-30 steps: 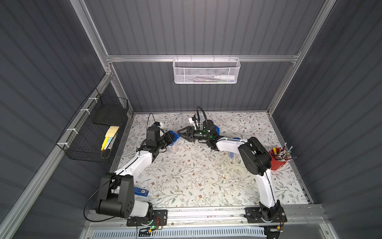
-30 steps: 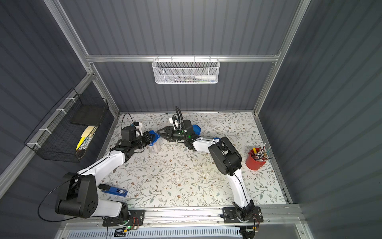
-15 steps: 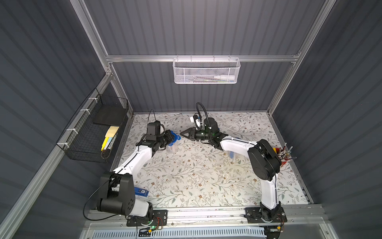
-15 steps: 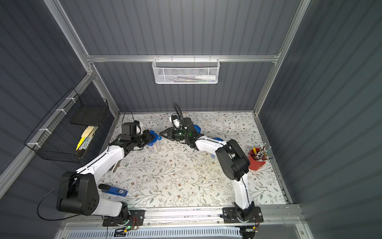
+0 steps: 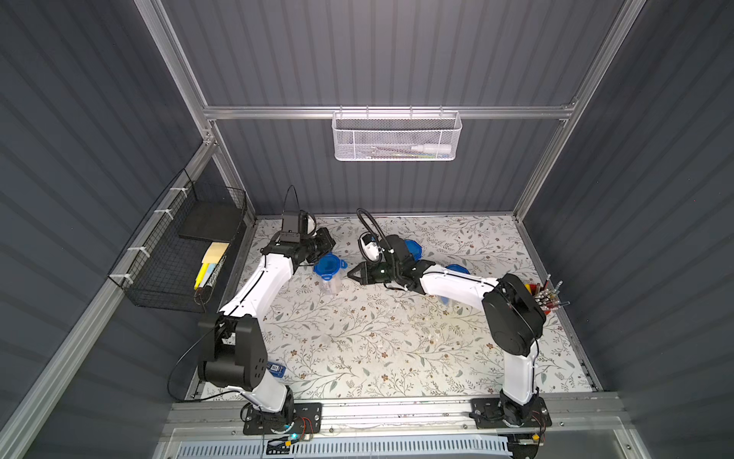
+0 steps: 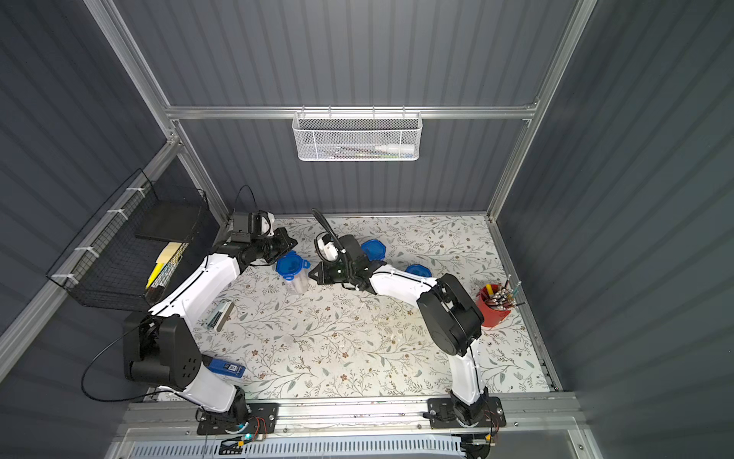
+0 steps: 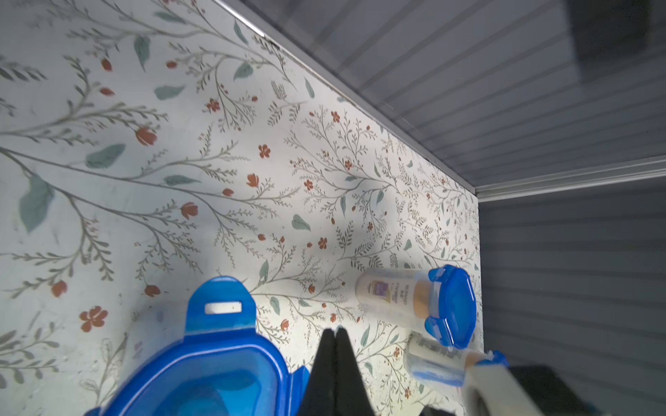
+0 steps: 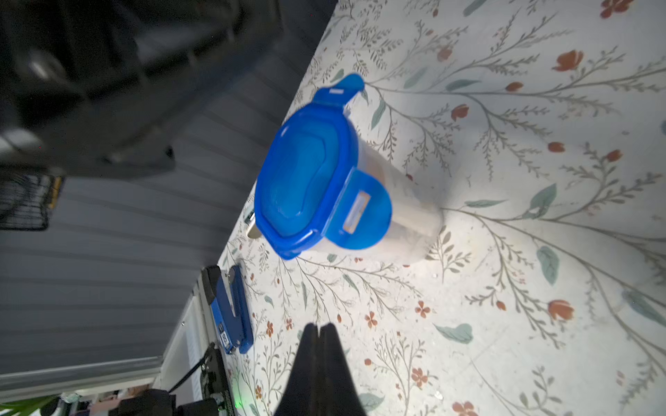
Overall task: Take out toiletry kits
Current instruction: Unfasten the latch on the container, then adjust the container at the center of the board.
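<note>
A clear jar with a blue clip lid [image 5: 327,267] [image 6: 292,267] stands at the back of the floral table, between both grippers. In the right wrist view two flaps of that lid [image 8: 306,180] stick outward. My right gripper [image 8: 320,326] [image 5: 351,274] is shut and empty, a short way from the jar. Also shut and empty, my left gripper [image 7: 335,329] has its tips right beside the lid [image 7: 201,378]. A second jar [image 7: 414,302] shows a white bottle with a tan cap [image 7: 393,295] of a toiletry kit inside. A third jar [image 7: 443,363] stands next to it.
The two other blue-lidded jars [image 6: 373,248] [image 6: 419,271] stand behind my right arm. A red cup of pens [image 6: 492,306] is at the right edge, a blue stapler [image 6: 226,367] at front left, and a small flat item [image 6: 220,314] by my left arm. Wire baskets [image 6: 119,254] [image 6: 357,137] hang on the walls.
My right gripper has gone from open to shut and drawn slightly away from the jar. My left wrist has swung a little toward the back wall. The jar stays put.
</note>
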`<action>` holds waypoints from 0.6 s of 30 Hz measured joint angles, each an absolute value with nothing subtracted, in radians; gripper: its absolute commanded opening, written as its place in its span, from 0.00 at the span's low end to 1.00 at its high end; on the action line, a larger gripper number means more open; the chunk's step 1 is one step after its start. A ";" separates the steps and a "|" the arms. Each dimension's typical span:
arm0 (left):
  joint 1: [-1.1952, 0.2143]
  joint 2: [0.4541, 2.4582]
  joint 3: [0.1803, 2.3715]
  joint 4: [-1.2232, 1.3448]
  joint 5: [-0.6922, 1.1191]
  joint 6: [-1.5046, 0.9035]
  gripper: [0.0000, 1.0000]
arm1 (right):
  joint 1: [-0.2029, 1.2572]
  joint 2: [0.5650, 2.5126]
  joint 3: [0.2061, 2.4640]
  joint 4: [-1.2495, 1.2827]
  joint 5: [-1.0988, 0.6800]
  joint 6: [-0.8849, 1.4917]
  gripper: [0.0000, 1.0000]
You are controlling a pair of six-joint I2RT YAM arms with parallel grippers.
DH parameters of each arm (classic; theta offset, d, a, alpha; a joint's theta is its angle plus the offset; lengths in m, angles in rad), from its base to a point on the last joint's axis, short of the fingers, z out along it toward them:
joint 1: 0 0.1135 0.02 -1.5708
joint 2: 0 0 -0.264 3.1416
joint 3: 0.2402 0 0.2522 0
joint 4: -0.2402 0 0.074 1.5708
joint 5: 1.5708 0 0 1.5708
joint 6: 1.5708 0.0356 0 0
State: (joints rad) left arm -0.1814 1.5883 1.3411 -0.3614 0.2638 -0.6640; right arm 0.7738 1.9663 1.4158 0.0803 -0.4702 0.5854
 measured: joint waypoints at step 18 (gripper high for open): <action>-0.181 1.587 1.346 -0.509 0.005 -0.636 0.00 | 0.786 2.119 1.673 -0.115 -0.372 0.484 0.00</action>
